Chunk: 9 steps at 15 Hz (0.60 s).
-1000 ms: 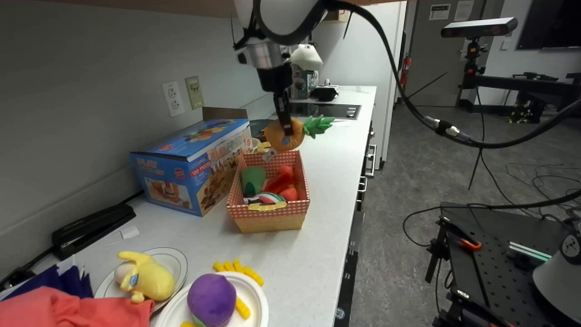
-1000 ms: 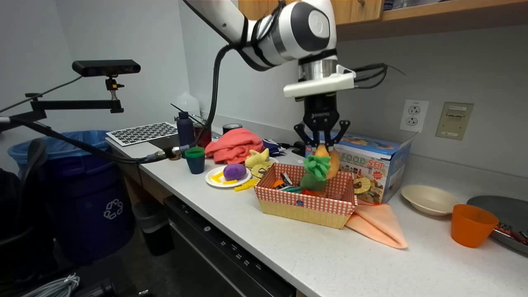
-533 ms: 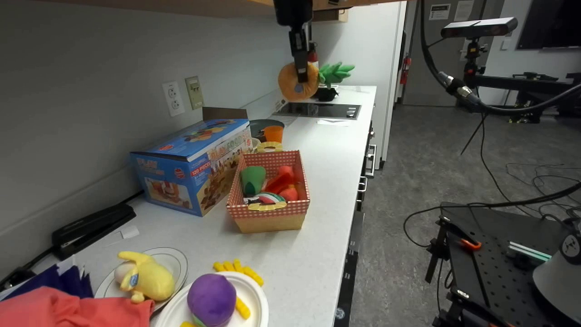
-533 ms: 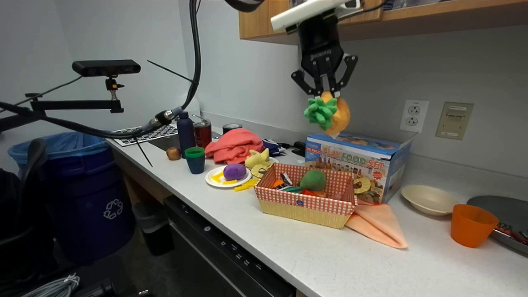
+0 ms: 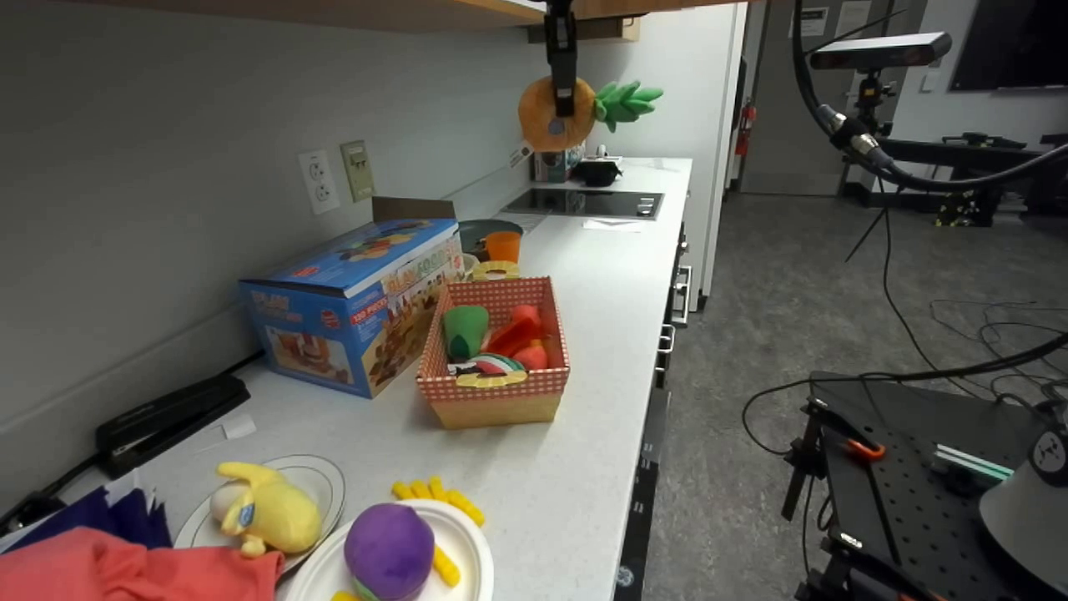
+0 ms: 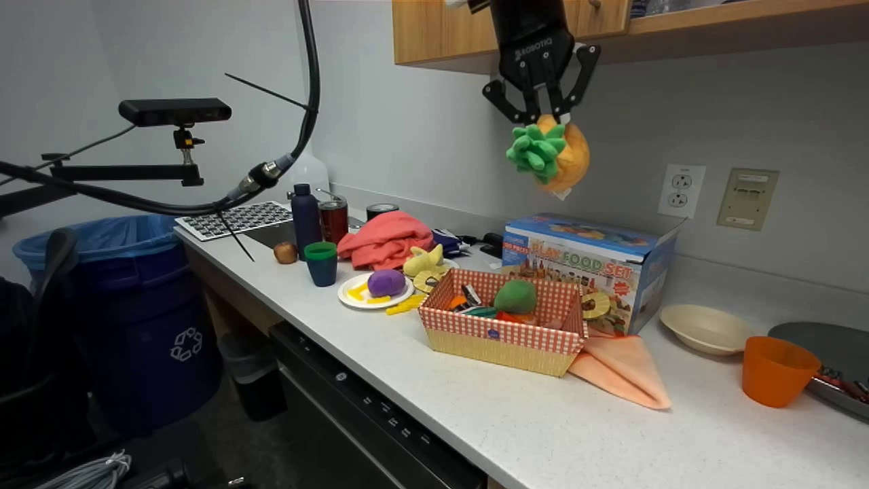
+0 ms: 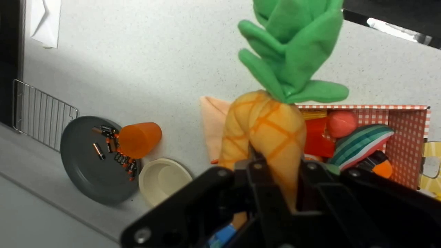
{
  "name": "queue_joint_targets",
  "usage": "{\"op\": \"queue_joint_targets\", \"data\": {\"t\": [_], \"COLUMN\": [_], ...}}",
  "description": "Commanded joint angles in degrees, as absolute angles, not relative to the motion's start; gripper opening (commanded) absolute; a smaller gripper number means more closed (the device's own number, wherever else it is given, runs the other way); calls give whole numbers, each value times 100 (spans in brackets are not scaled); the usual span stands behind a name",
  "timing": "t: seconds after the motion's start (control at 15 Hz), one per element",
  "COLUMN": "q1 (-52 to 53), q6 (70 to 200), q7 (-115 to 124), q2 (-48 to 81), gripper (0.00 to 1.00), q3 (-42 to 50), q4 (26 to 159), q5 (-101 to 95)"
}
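An orange plush pineapple with green leaves hangs high above the counter in both exterior views (image 5: 538, 110) (image 6: 574, 161). My gripper (image 6: 545, 119) is shut on its body from above, pinching the soft fabric. In the wrist view the pineapple (image 7: 275, 127) bulges around the fingers, its leaves toward the top. Below it stands a red-checked basket (image 5: 501, 411), well apart from the toy. Inside the basket lie a green plush (image 5: 465, 327), a watermelon slice (image 7: 361, 143) and red pieces. The gripper's upper part is cut off in an exterior view.
A blue play-food box (image 6: 584, 258) stands behind the basket, against the wall. An overhead cabinet (image 6: 713, 41) is close to the gripper. A bowl (image 6: 709, 327), an orange cup (image 6: 777, 370) and a plate with a purple plush (image 5: 388, 551) also rest on the counter.
My gripper has risen with the pineapple from just over the basket to well above it, slowing in the last half second. The basket and the counter items have stayed put.
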<state>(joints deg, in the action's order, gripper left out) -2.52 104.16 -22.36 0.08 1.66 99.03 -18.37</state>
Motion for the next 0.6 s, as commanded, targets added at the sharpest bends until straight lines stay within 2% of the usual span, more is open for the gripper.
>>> {"op": "queue_joint_targets", "data": {"t": [0.0,0.53], "q1": [-235,-496], "q6": [10402,10525], "q7": [-2238,-1267], "q2": [13,17], "gripper": [4,4], "q3": [181,531], "q4": [9894,8751], "q5": [-1835,-1822]}}
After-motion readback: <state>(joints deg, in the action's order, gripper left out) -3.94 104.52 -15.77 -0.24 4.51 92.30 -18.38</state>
